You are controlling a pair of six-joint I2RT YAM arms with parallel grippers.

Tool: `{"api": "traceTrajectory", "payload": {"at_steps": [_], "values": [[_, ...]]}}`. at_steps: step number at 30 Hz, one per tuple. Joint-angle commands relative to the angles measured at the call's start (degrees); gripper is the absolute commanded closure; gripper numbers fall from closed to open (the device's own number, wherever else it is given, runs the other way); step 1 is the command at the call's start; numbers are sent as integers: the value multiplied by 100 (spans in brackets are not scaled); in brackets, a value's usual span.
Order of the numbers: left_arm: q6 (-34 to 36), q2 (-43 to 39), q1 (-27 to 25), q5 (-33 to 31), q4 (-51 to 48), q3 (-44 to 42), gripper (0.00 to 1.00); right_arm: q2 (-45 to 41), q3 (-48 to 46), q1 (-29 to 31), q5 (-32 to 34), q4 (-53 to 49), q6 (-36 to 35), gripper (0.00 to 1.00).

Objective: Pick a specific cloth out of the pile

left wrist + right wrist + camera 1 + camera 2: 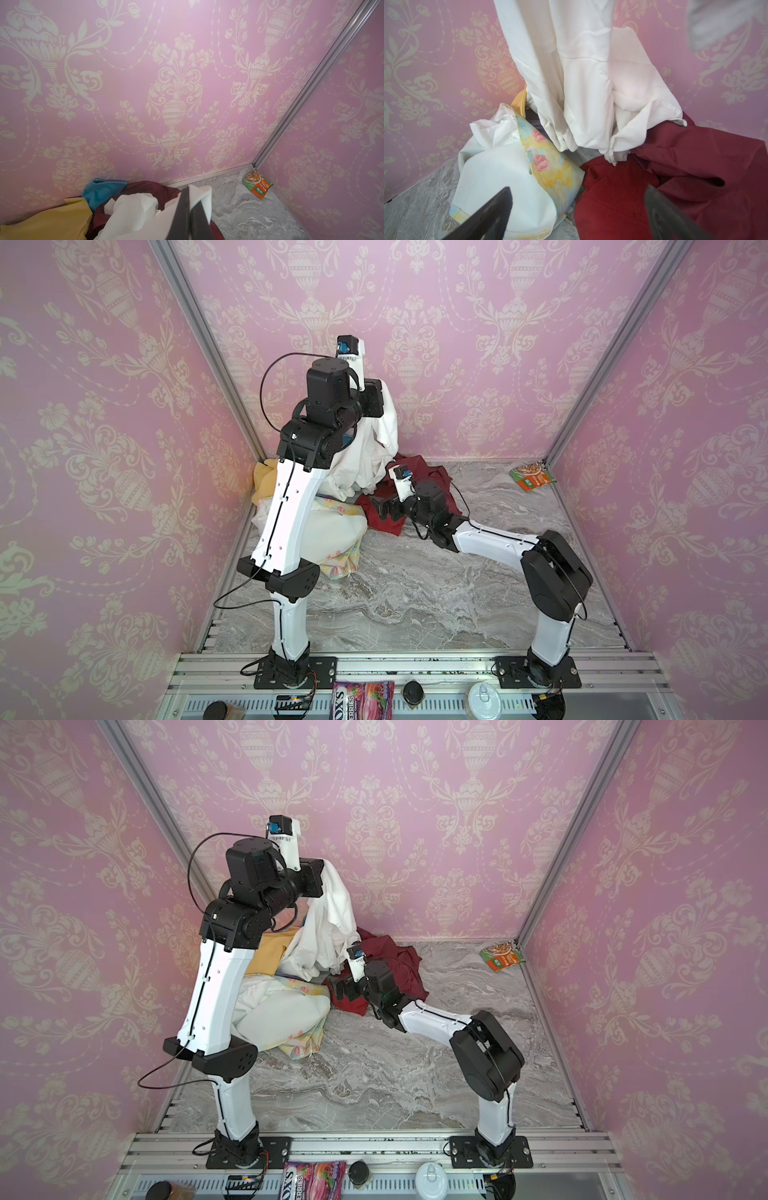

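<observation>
Both arms (pixel 291 510) have white shells (pixel 299 497), black joints (pixel 557 576) and thin black cables (pixel 261 385).

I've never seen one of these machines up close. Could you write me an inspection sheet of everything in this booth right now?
Surface: grey marbled tabletop, no spills seen.
Job's things: large plain white cloth lifted, lower end trailing onto the pile of mustard, maroon, blue and flower-print cloths in the far left corner.
Clutter: orange-and-green food packet in the far right corner; candy bag and dark-lidded jar below the front rail.
Grippers: left gripper shut on the white cloth, raised; right gripper open, empty, low over the maroon cloth.
Cables: black cable loops along the left arm; no snag seen.
Surroundings: pink wallpapered walls with cream urn pattern, aluminium frame posts.
</observation>
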Motion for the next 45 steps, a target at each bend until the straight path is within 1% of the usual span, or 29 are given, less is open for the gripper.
{"api": "traceTrajectory", "payload": {"at_steps": [1,5,7,10,14,15,16,18,19,20,22,24,27,30,33,35,39,42,45], "values": [[154,-84,-170,19,209,-74,100,473,489,39,106,807,268,0],[233,-101,-330,1,100,-74,100,1127,1115,49,140,1064,503,0],[239,-110,-384,4,55,-74,100,1455,1595,46,147,918,551,0],[238,-137,-438,19,-29,-91,100,1952,2191,53,19,979,680,0],[243,-120,-438,-13,-200,-109,100,2539,3115,42,-93,512,659,0],[234,-119,-438,5,-235,-119,100,2637,3282,42,-111,422,638,2],[229,-128,-446,29,-256,-138,100,2728,3455,45,-88,296,644,13],[243,-167,-438,-17,-232,-252,100,2857,3678,8,-141,215,767,56],[268,-188,-430,-93,-227,-321,100,2867,3747,-7,-193,180,817,88],[281,-203,-393,-175,-223,-393,100,2808,3753,-6,-130,127,866,100],[265,-181,-244,-237,-276,-494,100,2601,3621,3,-133,142,916,100],[106,-155,45,-203,-325,-681,100,2356,3548,3,-101,39,978,100],[-122,-248,530,-39,-173,-1252,100,1977,3607,-4,-120,-483,1025,100],[-373,-456,1054,176,225,-2019,100,1707,3788,0,-198,-1056,1089,100],[-569,-515,1536,306,387,-2400,100,1538,4093,-6,-226,-1752,1111,100],[-725,-504,1821,516,457,-2603,100,1462,4322,-2,-349,-2084,1084,100],[-890,-534,2190,550,699,-3137,100,1518,4944,0,-601,-2907,1054,100],[-869,-531,2243,555,782,-3532,100,1544,5369,-2,-609,-3310,990,100],[-904,-576,2278,590,1012,-4062,100,1694,6041,1,-681,-3841,885,100]]}}
